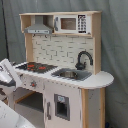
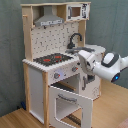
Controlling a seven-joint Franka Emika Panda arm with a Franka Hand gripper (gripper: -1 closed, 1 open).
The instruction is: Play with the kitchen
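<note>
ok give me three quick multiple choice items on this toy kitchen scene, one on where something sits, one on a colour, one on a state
1. In the first exterior view, where does the faucet stand relative to the hob?
A. on the first exterior view's right of it
B. on the first exterior view's left of it
C. on top of the hood

2. What colour are the rings on the hob?
A. blue
B. red
C. green

3. In the second exterior view, how is the oven door of the kitchen?
A. shut flush
B. missing
C. swung open

Answers: 1 A, the faucet rises by the sink, right of the hob. 2 B, the rings show red on the black plate. 3 C, the door stands out from the front, below the gripper.
</note>
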